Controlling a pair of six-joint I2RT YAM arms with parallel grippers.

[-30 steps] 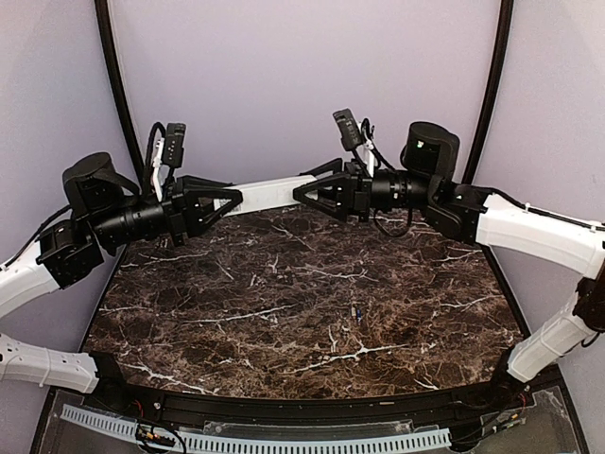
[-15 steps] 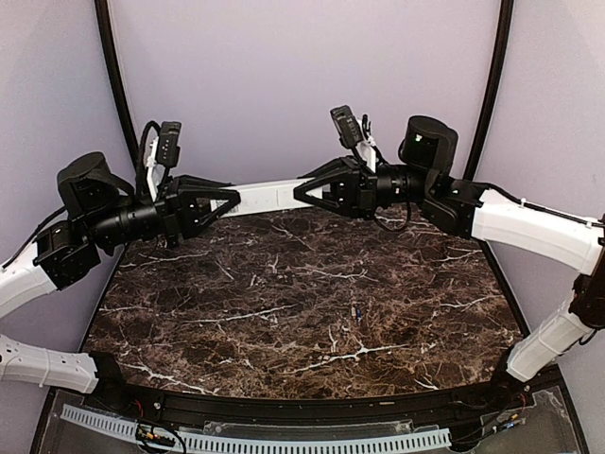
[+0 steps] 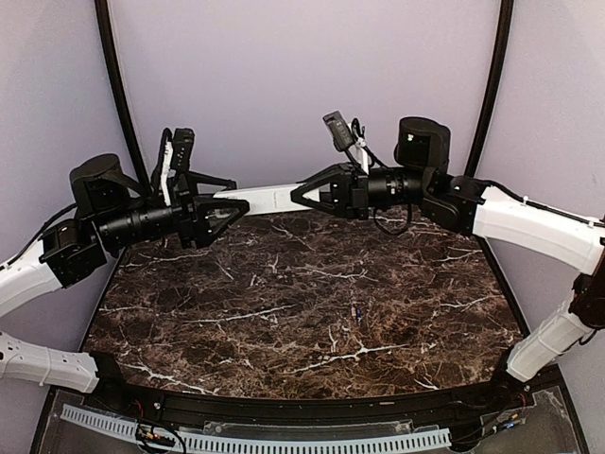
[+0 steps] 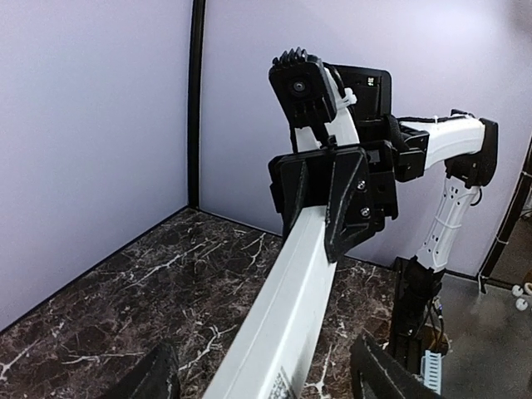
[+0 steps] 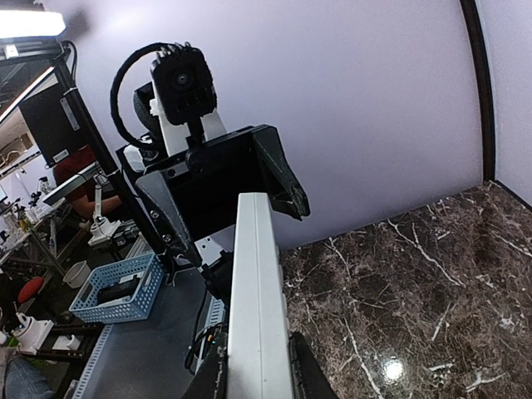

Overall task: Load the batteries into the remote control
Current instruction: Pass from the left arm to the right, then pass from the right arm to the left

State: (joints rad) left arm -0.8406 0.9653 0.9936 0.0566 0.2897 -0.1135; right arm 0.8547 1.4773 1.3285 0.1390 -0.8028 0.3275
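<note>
The white remote control (image 3: 263,198) hangs level in the air above the table's far edge. My right gripper (image 3: 297,195) is shut on its right end; in the right wrist view both fingers press the sides of the remote control (image 5: 256,283) near the right gripper (image 5: 256,370). My left gripper (image 3: 233,196) stands open around the other end. In the left wrist view its fingers (image 4: 154,378) stand well apart from the remote control (image 4: 291,307). Two small batteries lie on the marble near the table's middle.
The dark marble table (image 3: 236,322) lies below both arms. Black frame posts (image 3: 115,85) rise at the back corners. A blue basket (image 5: 116,287) sits off the table behind the left arm.
The right gripper closed on the remote's right end. Then the left gripper's jaws opened off the left end. The remote now hangs from the right gripper alone.
</note>
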